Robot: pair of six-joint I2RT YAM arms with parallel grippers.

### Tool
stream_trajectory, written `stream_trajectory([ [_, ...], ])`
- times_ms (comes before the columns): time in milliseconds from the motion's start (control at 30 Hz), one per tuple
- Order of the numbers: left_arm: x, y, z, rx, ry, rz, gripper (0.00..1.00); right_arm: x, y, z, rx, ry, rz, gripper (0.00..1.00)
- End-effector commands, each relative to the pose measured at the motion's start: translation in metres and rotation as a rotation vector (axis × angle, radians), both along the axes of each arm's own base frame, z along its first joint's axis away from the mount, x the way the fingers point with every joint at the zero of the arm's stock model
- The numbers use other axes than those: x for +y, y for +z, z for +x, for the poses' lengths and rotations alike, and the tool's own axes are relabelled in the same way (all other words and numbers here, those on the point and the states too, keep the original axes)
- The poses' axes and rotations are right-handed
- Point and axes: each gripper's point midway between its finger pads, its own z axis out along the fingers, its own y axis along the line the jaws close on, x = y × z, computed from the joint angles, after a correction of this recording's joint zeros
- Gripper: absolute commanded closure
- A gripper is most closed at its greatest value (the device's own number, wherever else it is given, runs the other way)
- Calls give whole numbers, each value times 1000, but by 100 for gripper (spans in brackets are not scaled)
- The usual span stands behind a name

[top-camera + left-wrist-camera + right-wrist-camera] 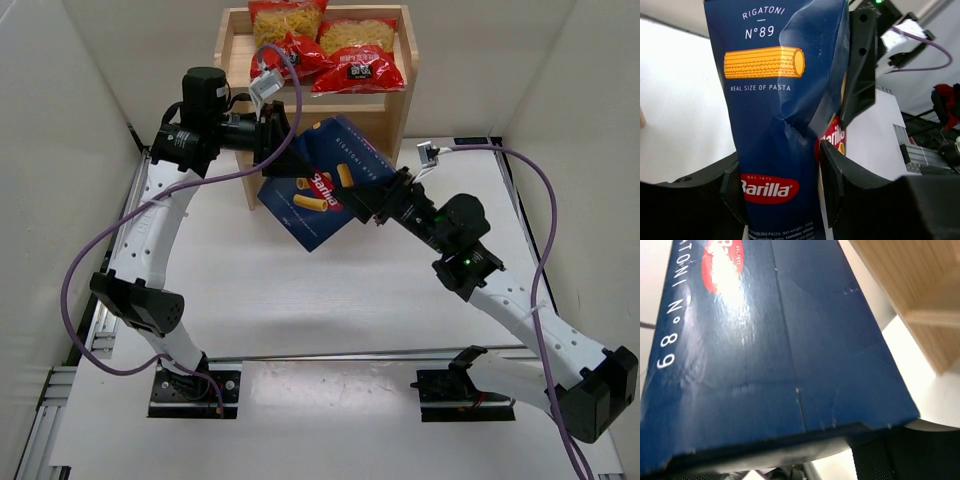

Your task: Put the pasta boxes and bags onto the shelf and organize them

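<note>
On the far shelf [405,100] top, two bags [357,55] lay placed; the box [325,185], clamped by left gripper [280,135], awaited shelving; right gripper [385,198] also clamped it.

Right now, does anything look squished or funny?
Yes. The blue pasta box is creased and dented on its front, beside the right pincer. It hangs tilted in the air, held by that and the left pincer.

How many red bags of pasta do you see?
2. The left bag and the right bag lie side by side atop the shelf. Others may be hidden lower down.
</note>
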Motion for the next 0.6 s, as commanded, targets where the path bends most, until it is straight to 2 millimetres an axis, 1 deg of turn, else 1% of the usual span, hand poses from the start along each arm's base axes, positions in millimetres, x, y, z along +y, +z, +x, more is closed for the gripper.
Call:
stream_trajectory([
  [0, -6, 8, 3, -142, 17, -24, 40, 5, -1, -4, 120, 28, 49, 96],
  [33, -6, 3, 4, -129, 17, -19, 40, 3, 2, -6, 103, 26, 51, 98],
  [67, -5, 2, 4, -128, 33, -12, 38, 2, 2, -4, 105, 13, 54, 98],
  [100, -6, -8, 11, -106, 62, 8, 34, -1, -1, -2, 115, -7, 53, 98],
  [167, 0, -10, 13, -103, 106, 23, 29, -1, 0, -1, 126, -12, 62, 98],
  [200, 1, -20, 20, -73, 149, 54, 25, -4, -1, 0, 128, -27, 66, 98],
  [233, 3, -25, 21, -56, 174, 72, 23, -5, 0, 2, 151, -39, 86, 98],
  [267, 4, -28, 24, -46, 200, 89, 22, -6, -5, 5, 176, -50, 92, 100],
  [300, 6, -37, 34, -34, 261, 124, 22, -7, -1, 7, 182, -58, 115, 100],
  [333, 9, -44, 38, -13, 297, 153, 19, -8, -4, 9, 200, -66, 134, 100],
  [367, 10, -45, 41, -14, 330, 174, 19, -9, -4, 11, 243, -67, 172, 100],
  [400, 15, -53, 52, -13, 409, 216, 18, -12, -9, 15, 263, -87, 205, 100],
  [433, 16, -53, 55, -20, 436, 231, 18, -13, -11, 16, 284, -89, 235, 100],
  [467, 18, -55, 60, -24, 466, 244, 18, -11, -24, 20, 351, -86, 263, 100],
  [533, 23, -59, 66, -24, 511, 269, 17, -15, -27, 26, 376, -93, 325, 100],
  [567, 23, -62, 66, -16, 510, 274, 17, -16, -28, 26, 403, -87, 357, 100],
])
